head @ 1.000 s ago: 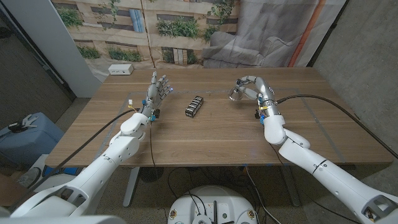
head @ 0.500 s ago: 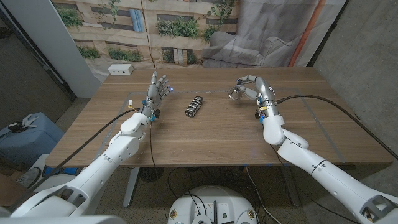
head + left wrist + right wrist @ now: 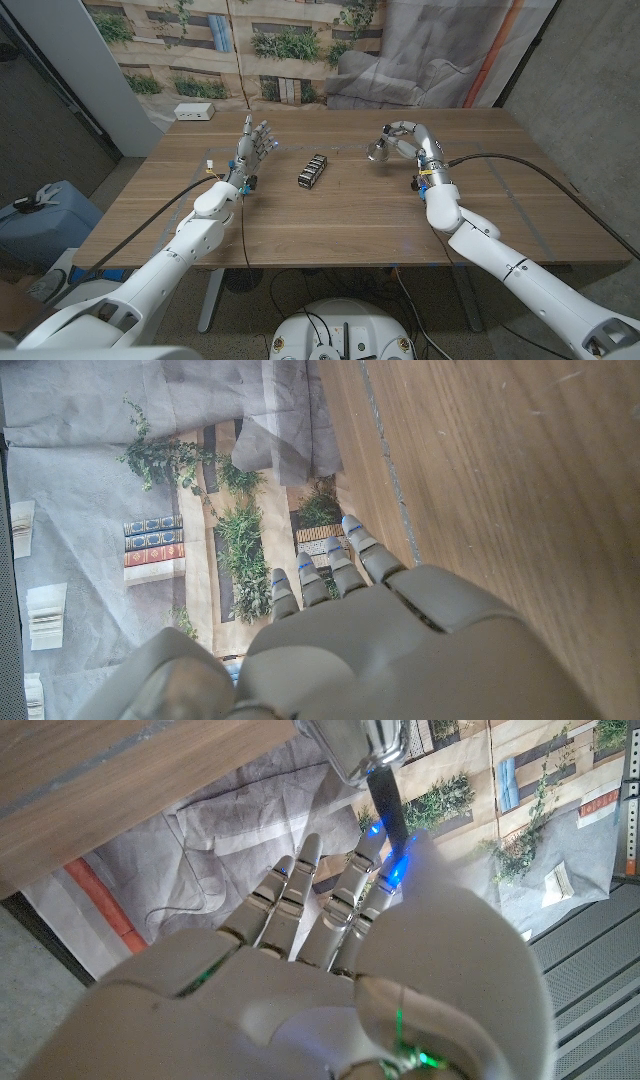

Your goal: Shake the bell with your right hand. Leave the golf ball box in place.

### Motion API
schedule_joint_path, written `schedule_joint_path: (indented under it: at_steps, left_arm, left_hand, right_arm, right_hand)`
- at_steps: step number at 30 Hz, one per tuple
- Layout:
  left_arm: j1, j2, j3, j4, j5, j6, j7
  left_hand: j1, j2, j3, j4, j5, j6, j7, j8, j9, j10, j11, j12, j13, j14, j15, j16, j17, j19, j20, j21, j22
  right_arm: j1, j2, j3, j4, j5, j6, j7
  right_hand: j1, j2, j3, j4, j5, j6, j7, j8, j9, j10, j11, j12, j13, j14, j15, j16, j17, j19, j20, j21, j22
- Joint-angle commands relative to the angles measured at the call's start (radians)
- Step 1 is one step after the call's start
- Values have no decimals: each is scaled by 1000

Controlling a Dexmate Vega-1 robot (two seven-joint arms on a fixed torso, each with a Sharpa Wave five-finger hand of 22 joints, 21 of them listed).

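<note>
Right robot hand (image 3: pixel 403 135) grips the bell (image 3: pixel 378 150) by its black handle, now tilted slightly further than before. Golf ball box (image 3: pixel 313 171) unmoved, between both hands. Left robot hand (image 3: pixel 253 147) spread, holding nothing.

The silver bell (image 3: pixel 377 151), with a black handle, was held tilted above the bench at 1 o'clock. The dark golf ball box (image 3: pixel 313 171) lay flat near bench center, well apart.

bell (image 3: pixel 378 151) right of box (image 3: pixel 313 171)
</note>
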Motion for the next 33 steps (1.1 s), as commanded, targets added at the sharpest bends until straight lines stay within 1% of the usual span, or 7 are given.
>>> schedule_joint_path:
  at_steps: [1, 4, 9, 13, 17, 27, 33]
  left_arm:
    - [0, 0, 0, 0, 0, 0, 0]
    - [0, 0, 0, 0, 0, 0, 0]
    - [0, 0, 0, 0, 0, 0, 0]
    - [0, 0, 0, 0, 0, 0, 0]
    - [0, 0, 0, 0, 0, 0, 0]
    - [0, 0, 0, 0, 0, 0, 0]
    - [0, 0, 0, 0, 0, 0, 0]
  left_hand:
    - [2, 10, 0, 7, 6, 0, -8, 6, 4, 3, -5, 6, 5, 9, -97, 6, 5, 8, 1, 7, 6]
    - [2, 10, 0, 7, 6, 0, -8, 6, 4, 2, -6, 5, 5, 8, -97, 5, 5, 8, 1, 7, 6]
    - [2, 10, 0, 7, 6, 0, -8, 6, 4, 2, -6, 5, 5, 8, -97, 5, 5, 8, 0, 7, 6]
    - [2, 10, 0, 7, 6, 0, -8, 6, 4, 2, -6, 5, 5, 8, -98, 5, 5, 8, 1, 7, 6]
    - [2, 10, 0, 7, 6, 0, -8, 6, 4, 2, -5, 5, 5, 9, -98, 6, 5, 8, 1, 7, 6]
    - [2, 10, 0, 7, 6, 0, -8, 6, 4, 4, -4, 6, 5, 8, -98, 5, 5, 8, 1, 7, 6]
    - [2, 10, 0, 7, 6, 0, -8, 6, 4, 3, -5, 6, 5, 8, -97, 5, 5, 8, 1, 7, 6]
  right_arm:
    - [-31, -14, 45, -73, 169, -44, 118]
    - [-39, -21, 59, -105, 226, -77, 157]
    - [-48, -45, 76, -162, 309, -151, 214]
    - [-52, -60, 94, -185, 394, -179, 265]
    - [-49, -80, 100, -208, 445, -214, 294]
    - [-41, -105, 112, -249, 567, -305, 318]
    - [-43, -112, 118, -247, 622, -302, 328]
  right_hand:
    - [-14, 7, 0, 8, 3, 15, 9, 10, 2, 11, 1, 2, 3, 13, -155, -3, -2, 6, -55, 1, 1]
    - [-15, 10, 1, 7, 4, 16, 10, 10, 2, 14, 2, 3, 3, 16, -159, -4, -2, 6, -55, 0, 1]
    - [-24, 13, 0, 9, 4, 27, 16, 13, 0, 23, 2, 7, 6, 21, -156, -5, -3, 3, -54, 0, 1]
    - [-26, 13, -1, 7, 4, 34, 18, 15, 0, 28, 2, 9, 7, 23, -158, -5, -3, 3, -51, -1, 1]
    - [-29, 13, -2, 5, 4, 37, 20, 16, -1, 32, 2, 10, 7, 26, -157, -4, -2, -2, -47, -2, 1]
    - [-33, 14, -2, 1, 5, 47, 28, 18, -3, 41, 3, 11, 6, 28, -158, -6, -4, -8, -40, -4, 0]
    - [-36, 17, -2, 0, 5, 51, 31, 19, -4, 47, 3, 11, 5, 30, -157, -7, -5, -12, -40, -5, 0]
